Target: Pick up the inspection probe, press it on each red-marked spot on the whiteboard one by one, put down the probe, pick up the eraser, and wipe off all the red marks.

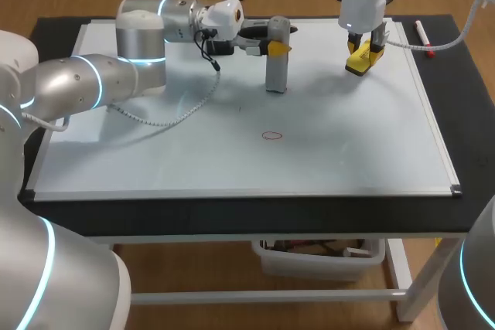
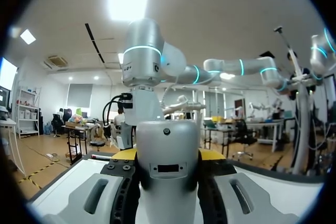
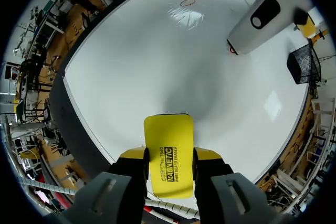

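**One arm presses, the other stands ready**

Head view: the left gripper (image 1: 272,44) holds the probe (image 1: 276,71) upright near the whiteboard's (image 1: 155,160) middle, likely pressing a spot. One red ring (image 1: 271,136) lies mid-board.

Left wrist view: its fingers (image 2: 122,179) clamp the probe's body.

Right wrist view: the right gripper (image 3: 168,156) grips the eraser (image 3: 168,140) (ready for wiping, I judge).

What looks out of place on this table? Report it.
Nothing spilled or damaged. One oddity: the right gripper is already shut on the yellow eraser while the left gripper holds the probe upright on the whiteboard, out of the stated order.
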### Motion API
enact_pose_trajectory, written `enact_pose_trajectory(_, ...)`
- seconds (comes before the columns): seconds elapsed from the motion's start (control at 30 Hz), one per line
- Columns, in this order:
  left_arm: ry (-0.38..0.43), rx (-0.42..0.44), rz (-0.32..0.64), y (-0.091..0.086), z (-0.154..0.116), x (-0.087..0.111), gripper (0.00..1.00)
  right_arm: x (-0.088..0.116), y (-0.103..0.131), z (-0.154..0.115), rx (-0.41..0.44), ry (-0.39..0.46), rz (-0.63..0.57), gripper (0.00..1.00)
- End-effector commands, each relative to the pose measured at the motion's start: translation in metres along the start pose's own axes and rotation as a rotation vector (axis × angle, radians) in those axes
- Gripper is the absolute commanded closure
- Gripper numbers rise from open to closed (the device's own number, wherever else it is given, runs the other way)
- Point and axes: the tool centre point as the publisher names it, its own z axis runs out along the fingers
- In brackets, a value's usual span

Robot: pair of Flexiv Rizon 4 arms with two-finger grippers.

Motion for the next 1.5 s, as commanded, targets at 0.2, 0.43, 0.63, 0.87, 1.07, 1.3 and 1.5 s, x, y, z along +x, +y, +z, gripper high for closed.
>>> enact_pose_trajectory(0.2, -0.005, 0.005, 0.002, -0.019, -0.006, 0.007, 1.00, 0.000, -0.001, -0.001, 0.001, 0.003, -0.002, 1.00)
enact_pose_trajectory(0.43, -0.025, 0.007, 0.034, -0.037, -0.024, 0.012, 1.00, 0.000, -0.001, -0.001, 0.001, 0.003, -0.002, 1.00)
enact_pose_trajectory(0.63, -0.070, 0.000, 0.057, -0.049, -0.054, 0.016, 1.00, 0.000, -0.001, -0.001, 0.001, 0.003, -0.002, 1.00)
enact_pose_trajectory(0.87, -0.133, -0.014, 0.074, -0.060, -0.092, 0.024, 1.00, 0.000, -0.001, -0.001, 0.001, 0.003, -0.002, 1.00)
enact_pose_trajectory(1.07, -0.173, -0.021, 0.082, -0.066, -0.118, 0.029, 1.00, 0.000, -0.001, -0.001, 0.001, 0.003, -0.002, 1.00)
enact_pose_trajectory(1.3, -0.209, -0.030, 0.087, -0.071, -0.144, 0.036, 1.00, 0.000, -0.001, -0.001, 0.001, 0.003, -0.002, 1.00)
enact_pose_trajectory(1.5, -0.241, -0.031, 0.094, -0.074, -0.166, 0.043, 1.00, 0.000, -0.001, -0.001, 0.001, 0.003, -0.002, 1.00)
